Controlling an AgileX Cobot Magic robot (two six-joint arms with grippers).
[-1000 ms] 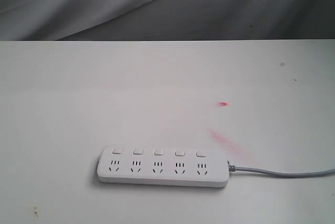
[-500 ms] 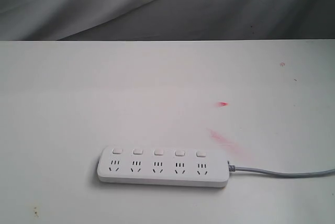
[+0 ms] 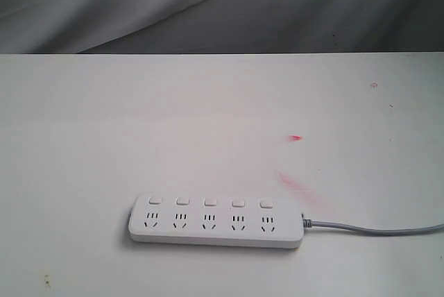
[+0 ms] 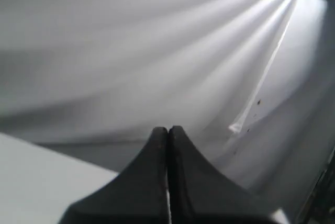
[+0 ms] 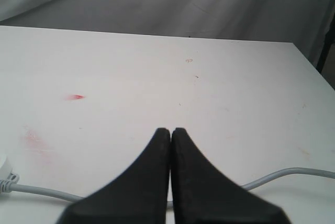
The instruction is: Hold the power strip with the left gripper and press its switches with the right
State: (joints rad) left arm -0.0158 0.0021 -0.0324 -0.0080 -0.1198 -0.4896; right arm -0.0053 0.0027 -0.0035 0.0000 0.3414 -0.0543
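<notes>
The white power strip [image 3: 216,221] lies flat near the front of the white table [image 3: 208,116], its row of small white switches [image 3: 209,202] along the far edge and its grey cord [image 3: 374,229] trailing right. No arm shows in the exterior view. In the left wrist view my left gripper [image 4: 168,129] is shut and empty, facing grey cloth, with no power strip in sight. In the right wrist view my right gripper [image 5: 170,130] is shut and empty above the table, with the grey cord [image 5: 293,174] running behind its fingers and the power strip's end [image 5: 4,166] at the frame's edge.
A grey draped cloth [image 3: 222,5] hangs behind the table. Red marks [image 3: 296,138] stain the tabletop right of centre, and a fainter red smear [image 3: 295,186] lies near the strip's cord end. The table's right edge [image 5: 314,72] shows in the right wrist view.
</notes>
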